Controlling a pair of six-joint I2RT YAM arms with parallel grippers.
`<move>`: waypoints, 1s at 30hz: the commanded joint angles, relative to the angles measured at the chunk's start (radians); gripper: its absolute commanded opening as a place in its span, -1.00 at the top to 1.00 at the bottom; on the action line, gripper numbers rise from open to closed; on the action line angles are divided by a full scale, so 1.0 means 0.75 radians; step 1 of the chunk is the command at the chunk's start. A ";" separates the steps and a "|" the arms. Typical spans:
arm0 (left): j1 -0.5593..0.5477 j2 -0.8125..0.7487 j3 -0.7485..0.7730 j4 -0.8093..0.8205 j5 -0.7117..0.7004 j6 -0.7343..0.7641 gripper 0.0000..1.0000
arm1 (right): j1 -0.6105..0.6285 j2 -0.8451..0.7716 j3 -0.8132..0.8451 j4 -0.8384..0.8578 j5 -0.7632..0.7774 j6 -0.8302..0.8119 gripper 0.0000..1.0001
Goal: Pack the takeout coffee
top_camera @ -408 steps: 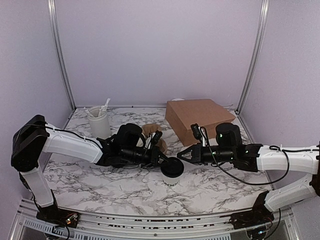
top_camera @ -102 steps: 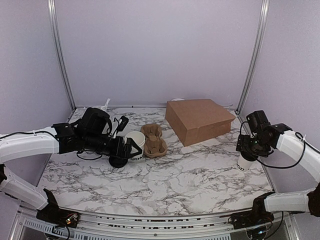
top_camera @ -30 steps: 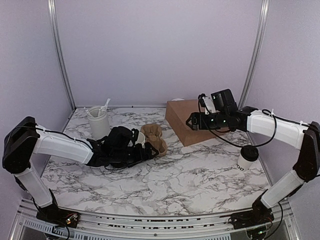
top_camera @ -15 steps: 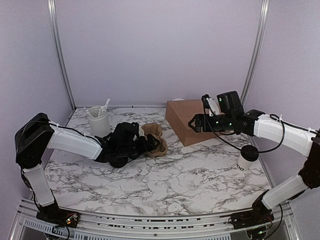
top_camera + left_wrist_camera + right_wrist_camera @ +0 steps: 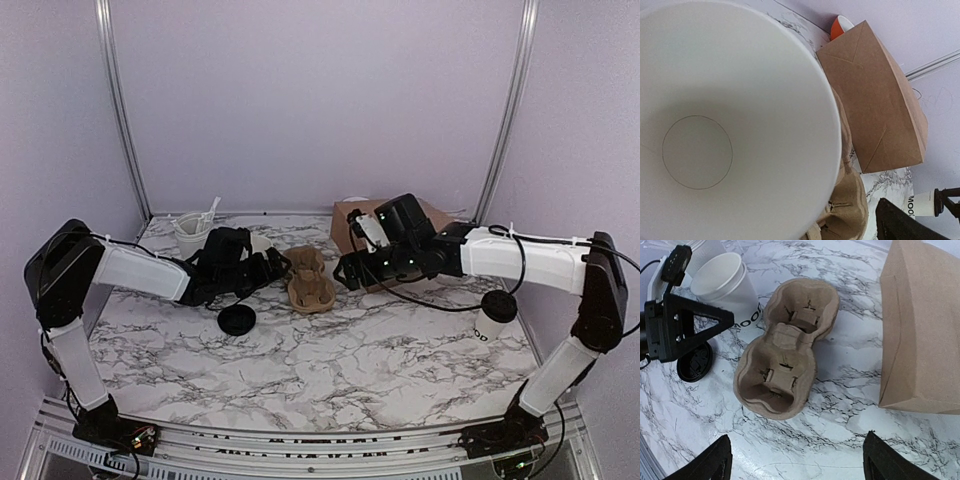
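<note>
Marble tabletop [image 5: 350,370] | takeout coffee [image 5: 494,316] far right, well apart from both jaws | both spread wide

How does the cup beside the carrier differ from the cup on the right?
The cup by the carrier is open, its lid on the table; the right cup is lidded. The first sits at the left end effector; the second stands alone. Both are white with dark lettering.
</note>
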 commanded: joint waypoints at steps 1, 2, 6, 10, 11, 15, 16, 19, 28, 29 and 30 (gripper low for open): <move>0.060 -0.004 0.004 0.027 0.083 0.069 -0.98 | 0.092 0.128 0.156 -0.043 0.061 -0.083 -0.72; 0.061 -0.011 0.003 0.027 0.099 0.077 -0.98 | 0.104 0.166 0.190 -0.057 0.067 -0.100 -0.70; 0.060 -0.095 -0.045 0.027 0.162 0.089 -0.98 | 0.191 0.318 0.346 -0.129 0.095 -0.162 -0.56; 0.059 -0.236 -0.157 0.027 0.209 0.077 -0.98 | 0.227 0.442 0.485 -0.180 0.095 -0.206 -0.41; 0.059 -0.279 -0.193 0.027 0.210 0.075 -0.98 | 0.231 0.469 0.507 -0.189 0.085 -0.207 -0.38; 0.061 -0.446 -0.338 0.015 0.189 0.066 -0.98 | 0.232 0.568 0.598 -0.239 0.050 -0.199 -0.15; 0.061 -0.485 -0.363 0.007 0.183 0.067 -0.99 | 0.231 0.592 0.624 -0.256 0.043 -0.195 -0.10; 0.061 -0.591 -0.405 -0.042 0.163 0.074 -0.98 | 0.229 0.651 0.687 -0.303 0.017 -0.184 0.00; 0.090 -0.813 -0.407 -0.230 0.102 0.174 -0.98 | 0.229 0.805 0.881 -0.396 -0.010 -0.153 0.22; 0.094 -0.827 -0.404 -0.243 0.100 0.182 -0.98 | 0.229 0.818 0.901 -0.409 -0.010 -0.152 0.25; 0.099 -0.838 -0.398 -0.260 0.097 0.187 -0.98 | 0.227 0.831 0.918 -0.423 -0.008 -0.151 0.29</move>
